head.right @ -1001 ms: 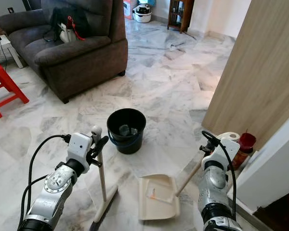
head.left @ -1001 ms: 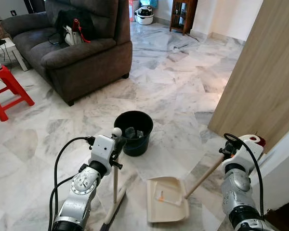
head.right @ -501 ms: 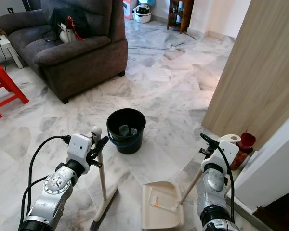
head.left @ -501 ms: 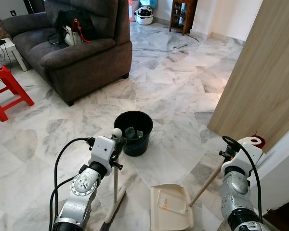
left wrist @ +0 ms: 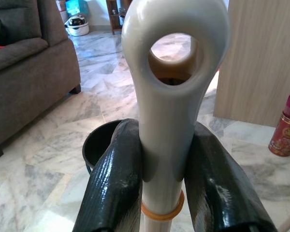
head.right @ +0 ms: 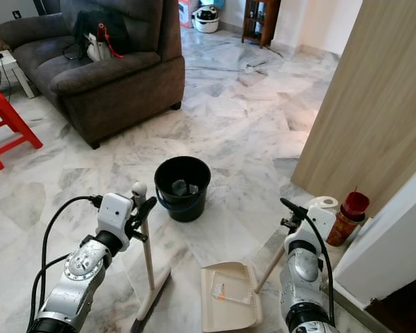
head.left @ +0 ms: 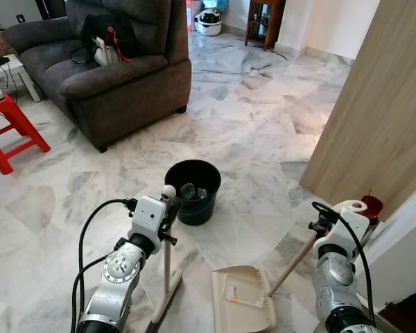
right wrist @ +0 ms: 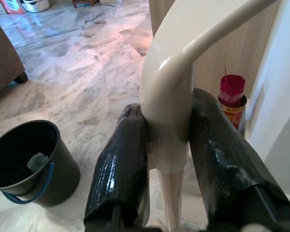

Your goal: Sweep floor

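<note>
**Broom upright, dustpan down, bucket waiting**

At the lower left of the head view my left tool (head.left: 168, 205) is closed around the top of the cream plastic broom handle (head.left: 167, 257), just under its looped end; the wrist view shows both black fingers (left wrist: 115, 186) pressed to its sides. I hold it near vertical so the broom's flat head (head.left: 165, 304) rests on the white marble floor (head.left: 243, 132), ready to push litter sideways.

In the middle, above the broom, stands the round black bucket with a blue bail (head.left: 193, 191), some crumpled scraps inside, near enough for tipping out, I judge.

At the lower centre the cream plastic dustpan (head.left: 243, 299) lies flat on the floor with a few bits in its tray. Its long slanted handle (head.left: 292, 257) rises to my right tool (head.left: 321, 227) at the lower right, clamped on the handle's bent top; that slant keeps the pan's lip down.
</note>
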Robot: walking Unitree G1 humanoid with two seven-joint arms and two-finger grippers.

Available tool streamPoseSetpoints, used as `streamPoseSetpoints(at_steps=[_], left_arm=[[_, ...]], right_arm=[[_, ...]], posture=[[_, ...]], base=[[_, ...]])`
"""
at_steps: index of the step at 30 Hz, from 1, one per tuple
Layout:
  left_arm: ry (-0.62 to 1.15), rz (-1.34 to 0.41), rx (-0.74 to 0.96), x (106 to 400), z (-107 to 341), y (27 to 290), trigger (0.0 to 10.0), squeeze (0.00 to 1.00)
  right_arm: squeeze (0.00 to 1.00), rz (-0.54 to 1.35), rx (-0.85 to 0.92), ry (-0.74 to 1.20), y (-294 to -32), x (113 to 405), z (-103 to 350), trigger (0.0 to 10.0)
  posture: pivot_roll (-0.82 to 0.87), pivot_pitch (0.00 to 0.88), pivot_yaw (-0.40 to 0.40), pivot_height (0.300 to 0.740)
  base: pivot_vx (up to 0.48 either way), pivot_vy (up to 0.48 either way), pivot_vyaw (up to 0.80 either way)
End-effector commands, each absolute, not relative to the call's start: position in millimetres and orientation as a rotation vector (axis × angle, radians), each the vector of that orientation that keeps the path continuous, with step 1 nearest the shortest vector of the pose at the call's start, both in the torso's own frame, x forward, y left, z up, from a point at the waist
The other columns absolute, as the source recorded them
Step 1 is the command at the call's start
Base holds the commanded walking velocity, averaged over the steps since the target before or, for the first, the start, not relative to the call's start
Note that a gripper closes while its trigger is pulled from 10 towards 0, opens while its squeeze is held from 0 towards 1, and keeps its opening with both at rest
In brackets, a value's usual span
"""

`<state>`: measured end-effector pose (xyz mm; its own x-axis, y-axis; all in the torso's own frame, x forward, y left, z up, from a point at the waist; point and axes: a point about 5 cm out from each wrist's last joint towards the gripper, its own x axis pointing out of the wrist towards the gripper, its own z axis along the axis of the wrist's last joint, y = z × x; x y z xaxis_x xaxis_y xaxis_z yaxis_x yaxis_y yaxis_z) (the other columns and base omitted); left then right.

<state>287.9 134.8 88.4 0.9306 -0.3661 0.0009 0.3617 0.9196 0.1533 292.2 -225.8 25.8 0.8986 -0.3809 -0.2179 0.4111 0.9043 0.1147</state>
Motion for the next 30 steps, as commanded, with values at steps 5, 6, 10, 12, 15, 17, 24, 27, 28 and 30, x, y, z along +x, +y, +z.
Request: streamPoseSetpoints(at_steps=[5, 6, 10, 12, 15, 17, 24, 27, 28, 30], left_arm=[[-0.061, -0.376, 0.165, 289.7, 94.8, 135.3, 10.0, 0.0], [-0.061, -0.376, 0.165, 289.8, 94.8, 135.3, 10.0, 0.0], [-0.061, -0.376, 0.165, 289.8, 95.1, 135.7, 10.0, 0.0], [-0.061, -0.377, 0.165, 289.7, 95.1, 135.7, 10.0, 0.0], [-0.061, -0.378, 0.165, 289.8, 95.2, 135.7, 10.0, 0.0], [-0.061, -0.378, 0.165, 289.8, 95.2, 135.7, 10.0, 0.0], [-0.061, -0.38, 0.166, 289.4, 95.1, 135.4, 10.0, 0.0], [-0.061, -0.381, 0.166, 289.4, 95.2, 135.5, 10.0, 0.0], [-0.061, -0.381, 0.166, 289.5, 95.2, 135.5, 10.0, 0.0], [-0.061, -0.381, 0.165, 289.3, 95.2, 135.4, 10.0, 0.0]], right_arm=[[0.0, -0.433, 0.146, 0.191, -228.3, 288.0, 22.9, 10.0], [0.0, -0.433, 0.146, 0.191, -228.1, 287.8, 22.7, 10.0], [0.0, -0.431, 0.145, 0.206, -226.2, 284.8, 18.6, 10.0], [0.0, -0.429, 0.138, 0.215, -226.0, 283.1, 16.4, 10.0], [0.0, -0.433, 0.14, 0.227, -226.2, 281.4, 13.9, 10.0], [0.0, -0.433, 0.141, 0.23, -225.8, 280.9, 13.0, 10.0], [0.0, -0.432, 0.149, 0.243, -222.7, 279.7, 10.2, 10.0], [0.0, -0.433, 0.155, 0.243, -222.1, 279.9, 10.1, 10.0], [0.0, -0.432, 0.157, 0.243, -222.0, 279.9, 10.0, 10.0], [0.0, -0.431, 0.16, 0.241, -222.3, 279.9, 10.1, 10.0]], posture=[[0.09, 0.0, -0.004, 0.74], [0.09, 0.0, -0.003, 0.74], [0.09, 0.0, -0.002, 0.74], [0.09, 0.0, -0.001, 0.74], [0.09, 0.0, -0.001, 0.74], [0.09, 0.0, -0.001, 0.74], [0.1, 0.0, -0.001, 0.74], [0.1, 0.0, -0.001, 0.74], [0.1, 0.0, -0.001, 0.74], [0.1, 0.0, -0.002, 0.74]], base=[[0.0, 0.0, 0.0], [0.0, 0.0, 0.0], [0.0, 0.0, 0.0], [0.0, 0.0, 0.0], [0.0, 0.0, 0.0], [0.0, 0.0, 0.0], [0.0, 0.0, 0.0], [0.0, 0.0, 0.0], [0.0, 0.0, 0.0], [0.0, 0.0, 0.0]])
